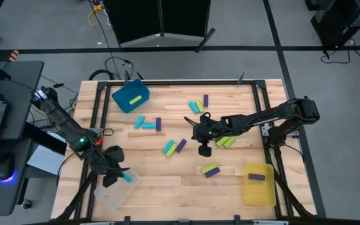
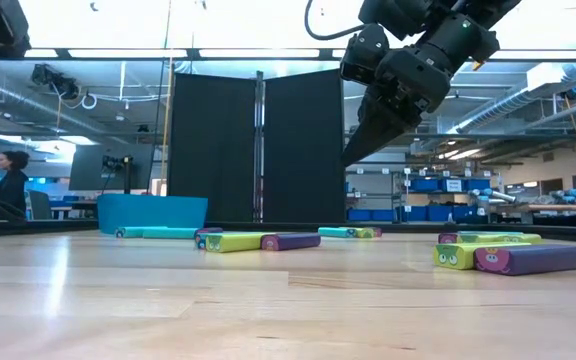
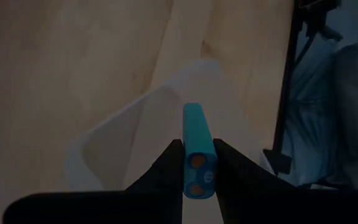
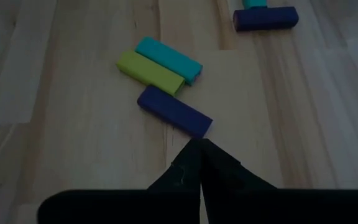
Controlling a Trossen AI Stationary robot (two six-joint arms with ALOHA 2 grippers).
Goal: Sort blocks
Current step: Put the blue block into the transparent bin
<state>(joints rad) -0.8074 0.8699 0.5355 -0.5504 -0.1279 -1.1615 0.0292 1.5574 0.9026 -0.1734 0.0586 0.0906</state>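
Note:
Cyan, lime and purple blocks lie scattered flat on the wooden table (image 1: 167, 181). My left gripper (image 1: 119, 175) is at the table's near left corner, over a clear bin (image 1: 112, 192), shut on a cyan block (image 1: 128, 177). My right gripper (image 1: 204, 149) hovers shut above mid-table, raised clear in the low view (image 2: 360, 140). Just ahead of it in the right wrist view lie a purple block (image 4: 174, 112), a lime block (image 4: 149, 71) and a cyan block (image 4: 168, 59), side by side. My left gripper pinches the cyan block between its two fingers (image 3: 166, 168) at the block's rear end (image 3: 199, 163). The block points forward along the fingers, past their tips. It is lifted clear, over the clear bin (image 3: 123, 140).
A blue bin (image 1: 130, 95) at the far left holds a lime block. A yellow bin (image 1: 259, 186) at the near right holds a purple block. A lime and purple pair (image 1: 210, 169) lies near the right gripper; more blocks lie toward the far side (image 1: 197, 105).

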